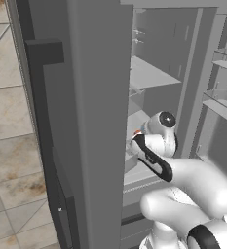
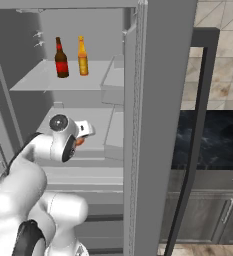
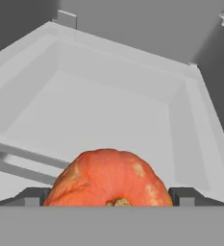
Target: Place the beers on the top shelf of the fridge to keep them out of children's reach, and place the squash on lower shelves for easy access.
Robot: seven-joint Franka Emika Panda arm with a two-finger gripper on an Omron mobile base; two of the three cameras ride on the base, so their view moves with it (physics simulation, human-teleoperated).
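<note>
On the top shelf [image 2: 38, 81] of the open fridge [image 2: 158, 120] stand the beers: a dark brown bottle [image 2: 61, 60] with a red label and an amber one [image 2: 82, 57] beside it. My arm reaches in one level down. The gripper [image 3: 108, 198] is shut on the squash [image 3: 108, 178], an orange-red fruit that fills the gap between both fingertips [image 3: 34, 198], with its stem end facing the hand. It hangs over the pale lower shelf [image 3: 108, 110]. Both base views show a sliver of the squash [image 2: 79, 142] [image 1: 137, 132] by the hand.
The left fridge door [image 1: 95, 121] stands open close beside my arm, and the right door has narrow racks [image 1: 222, 104]. Drawer fronts [image 2: 88, 180] lie under the shelf. A dark counter with grey cabinets [image 2: 213, 150] is to the right of the fridge.
</note>
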